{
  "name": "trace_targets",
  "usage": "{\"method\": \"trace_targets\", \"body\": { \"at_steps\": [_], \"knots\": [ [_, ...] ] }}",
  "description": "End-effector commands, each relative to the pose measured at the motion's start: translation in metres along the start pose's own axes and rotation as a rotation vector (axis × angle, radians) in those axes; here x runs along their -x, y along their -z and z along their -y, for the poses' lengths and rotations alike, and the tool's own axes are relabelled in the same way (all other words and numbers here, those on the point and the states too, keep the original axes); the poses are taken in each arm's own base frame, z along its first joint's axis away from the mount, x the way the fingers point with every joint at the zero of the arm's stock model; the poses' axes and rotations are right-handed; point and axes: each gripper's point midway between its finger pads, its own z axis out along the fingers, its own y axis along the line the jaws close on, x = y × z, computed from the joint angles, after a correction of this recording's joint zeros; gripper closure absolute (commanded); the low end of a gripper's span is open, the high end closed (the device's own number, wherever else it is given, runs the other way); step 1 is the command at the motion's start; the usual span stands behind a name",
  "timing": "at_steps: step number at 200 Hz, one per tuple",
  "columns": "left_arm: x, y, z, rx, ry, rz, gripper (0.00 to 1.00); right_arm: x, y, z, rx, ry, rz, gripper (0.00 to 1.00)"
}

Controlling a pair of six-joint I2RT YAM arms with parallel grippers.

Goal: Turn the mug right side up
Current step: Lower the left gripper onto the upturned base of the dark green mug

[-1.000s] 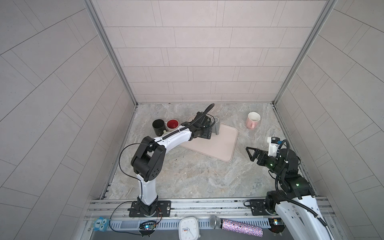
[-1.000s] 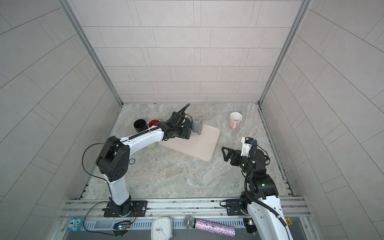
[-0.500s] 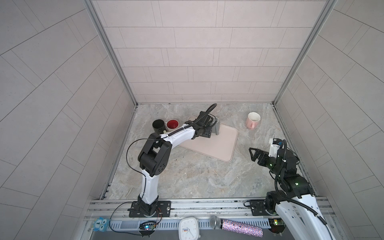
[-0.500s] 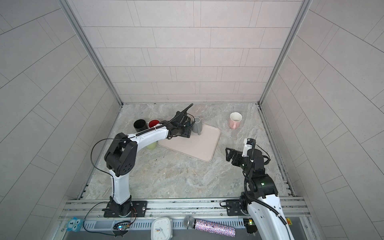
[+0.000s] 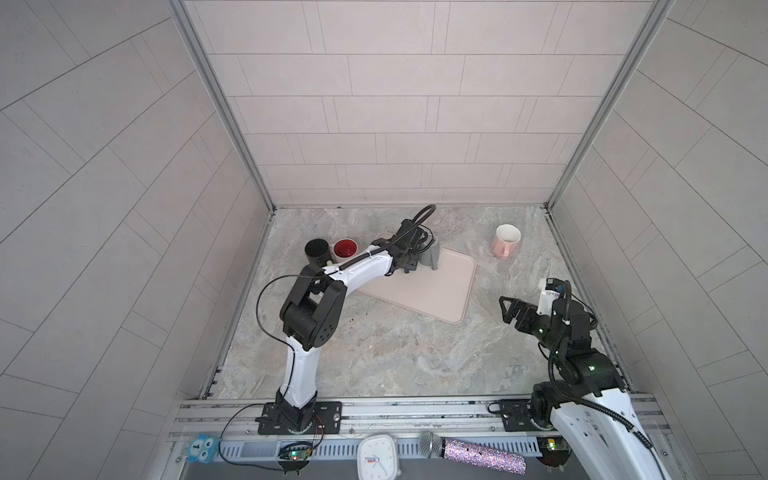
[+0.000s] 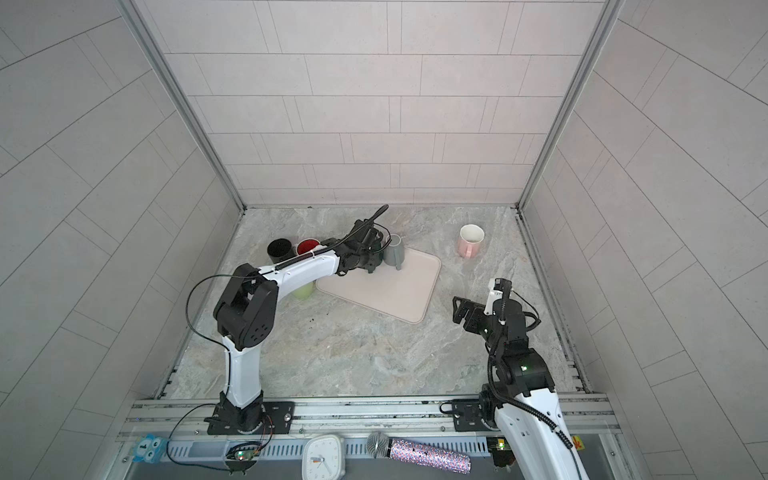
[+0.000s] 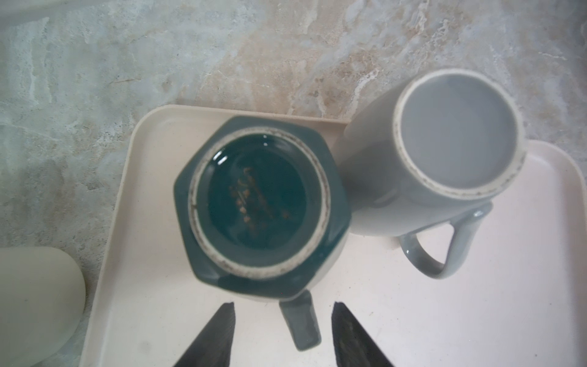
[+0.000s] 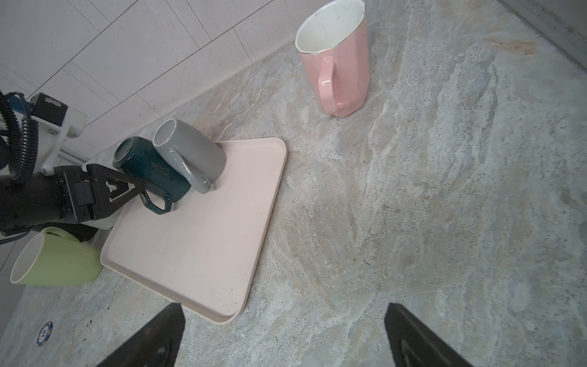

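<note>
Two mugs stand upside down at the far corner of the pink tray [image 7: 444, 317]. One is a dark teal hexagonal mug [image 7: 257, 203], the other a grey mug [image 7: 444, 136] touching its side. In the left wrist view my left gripper [image 7: 283, 304] straddles the teal mug's handle [image 7: 300, 324]. Its jaws are open, with a gap on each side of the handle. In a top view the left gripper [image 5: 409, 266] hides most of the teal mug, next to the grey mug [image 5: 430, 259]. My right gripper [image 8: 284, 305] hangs open over bare counter near the tray's front corner.
A pink mug [image 5: 506, 247] stands upright at the back right. A black cup [image 5: 316, 251] and a red-lined cup [image 5: 345, 249] sit left of the tray [image 5: 432, 291]. A green mug [image 8: 54, 263] lies under the left arm. A clock and a microphone lie on the front rail.
The left jaws have narrowed around the teal mug's handle and the left arm's elbow has shifted. The right arm has drawn back slightly to the right.
</note>
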Motion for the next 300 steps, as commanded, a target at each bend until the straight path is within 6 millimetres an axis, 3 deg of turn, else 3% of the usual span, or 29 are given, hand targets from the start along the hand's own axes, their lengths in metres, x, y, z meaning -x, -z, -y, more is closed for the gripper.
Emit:
{"method": "trace_targets", "body": {
  "at_steps": [1, 93, 107, 121, 177, 265, 300],
  "knots": [
    [-0.001, -0.007, -0.003, 0.041, -0.029, -0.010, 0.46, -0.007, -0.003, 0.002, 0.000, -0.023, -0.010, 0.00],
    [-0.001, -0.007, -0.019, 0.136, -0.051, -0.012, 0.52, -0.012, -0.006, -0.001, 0.037, -0.045, -0.014, 0.00],
    [0.000, -0.006, -0.020, 0.139, -0.063, -0.011, 0.61, -0.012, -0.006, -0.001, 0.038, -0.051, -0.011, 0.00],
    [-0.001, -0.008, -0.022, 0.150, -0.065, -0.015, 0.62, -0.013, -0.007, -0.001, 0.040, -0.060, -0.009, 0.00],
    [0.000, -0.016, -0.010, 0.080, -0.042, -0.017, 0.62, -0.017, -0.009, -0.002, 0.050, -0.070, -0.017, 0.00],
    [-0.001, -0.027, -0.009, 0.083, -0.035, -0.035, 0.66, -0.017, -0.009, -0.001, 0.046, -0.067, -0.011, 0.01],
    [-0.001, -0.031, -0.009, 0.084, -0.035, -0.039, 0.73, -0.018, -0.009, -0.002, 0.049, -0.066, -0.015, 0.00]
  ]
}}
